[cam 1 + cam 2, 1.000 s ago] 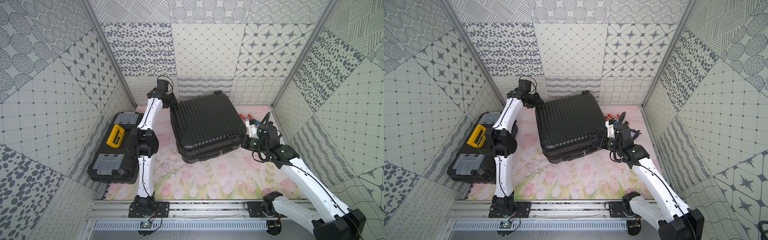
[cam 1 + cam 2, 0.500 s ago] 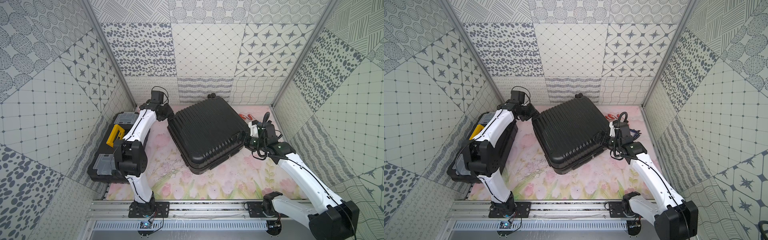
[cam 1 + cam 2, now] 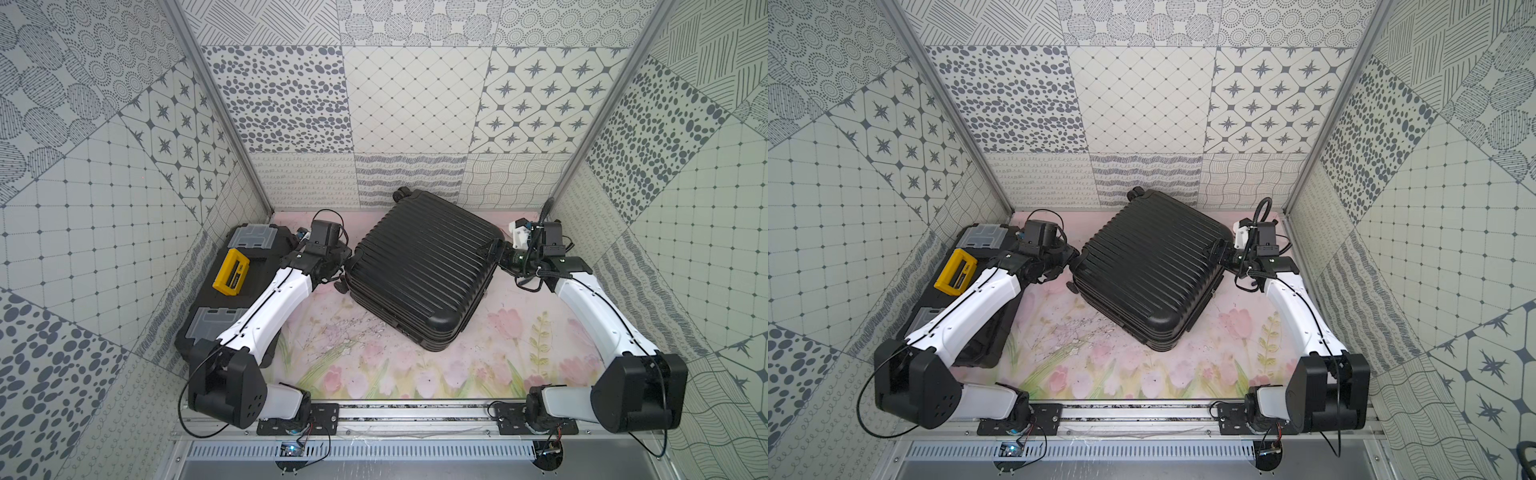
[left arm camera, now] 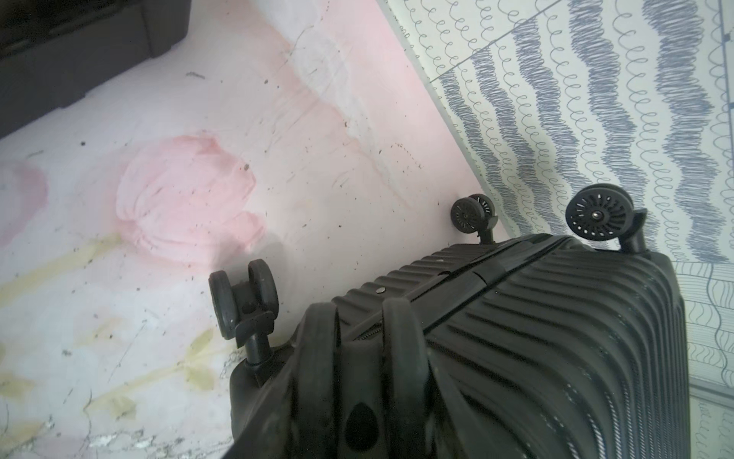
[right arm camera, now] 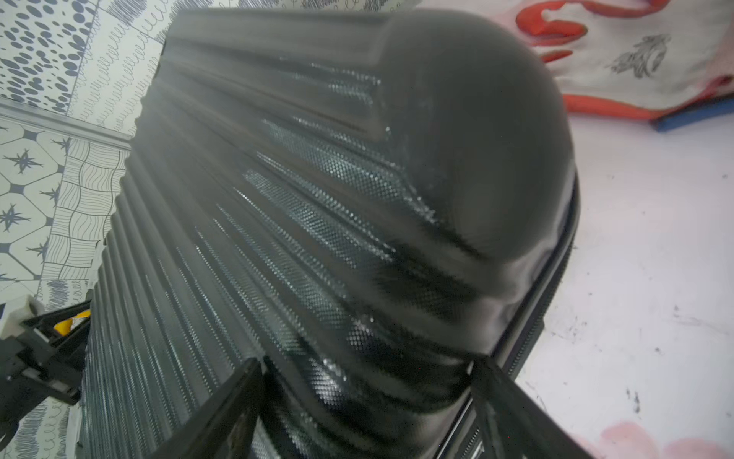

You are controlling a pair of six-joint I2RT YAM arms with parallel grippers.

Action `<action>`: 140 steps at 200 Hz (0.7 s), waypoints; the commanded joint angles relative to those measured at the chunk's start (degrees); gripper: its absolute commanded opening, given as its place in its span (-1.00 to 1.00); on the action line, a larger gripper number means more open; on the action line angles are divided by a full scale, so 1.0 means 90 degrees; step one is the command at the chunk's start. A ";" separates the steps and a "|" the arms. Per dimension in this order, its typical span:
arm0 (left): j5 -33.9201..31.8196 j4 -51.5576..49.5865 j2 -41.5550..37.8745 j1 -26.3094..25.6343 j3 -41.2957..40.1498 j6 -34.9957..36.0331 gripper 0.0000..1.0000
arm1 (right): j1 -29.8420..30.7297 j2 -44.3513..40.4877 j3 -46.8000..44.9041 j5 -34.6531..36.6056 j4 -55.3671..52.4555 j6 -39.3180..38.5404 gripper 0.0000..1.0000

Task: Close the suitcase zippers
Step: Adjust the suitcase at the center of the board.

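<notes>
A black toolbox (image 3: 259, 266) with a yellow handle (image 3: 231, 272) lay along the left wall on the floral mat (image 3: 374, 365). Just beside it, the left gripper (image 3: 343, 267) was at the left corner of the suitcase (image 3: 424, 270). Its jaws were narrowed and closed on the suitcase at a double wheel (image 4: 399, 357), which showed low in the left wrist view. The suitcase lay flat with its ribbed shell up, turned on the diagonal in the middle of the mat towards the back wall, between the two grippers in both top views. The zippers (image 4: 365, 332) ran along the seam between its shell halves. The right gripper (image 3: 496, 253) was at the suitcase's right corner with its jaws wide and that rounded corner between its fingers (image 5: 222, 409). Whether they touched it could not be told. A white and red cloth (image 5: 635, 51) lay near that corner.
</notes>
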 commanded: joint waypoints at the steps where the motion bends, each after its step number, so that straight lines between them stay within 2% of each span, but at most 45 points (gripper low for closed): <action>1: 0.1325 -0.0922 -0.0500 -0.0663 -0.0345 -0.0552 -0.46 | 0.0184 0.0623 0.0290 -0.0901 0.0307 -0.0691 0.62; 28: 0.1079 -0.1095 -0.0690 -0.0963 -0.0380 -0.0724 -0.34 | 0.0145 0.1272 0.0767 -0.1000 0.0489 -0.0789 0.62; 75: 0.0675 -0.1446 -0.0882 -0.1006 -0.0492 -0.0615 0.05 | 0.0136 0.2060 0.1495 -0.0984 0.0537 -0.0941 0.60; 114: 0.0069 -0.2129 -0.1038 -0.0996 -0.0168 0.0042 0.45 | -0.0099 0.1898 0.1618 -0.0649 0.0372 -0.1115 0.66; 140: -0.0289 -0.2500 -0.1265 -0.0996 -0.0037 0.0815 0.59 | -0.0374 0.1521 0.1540 -0.0457 0.0167 -0.1355 0.74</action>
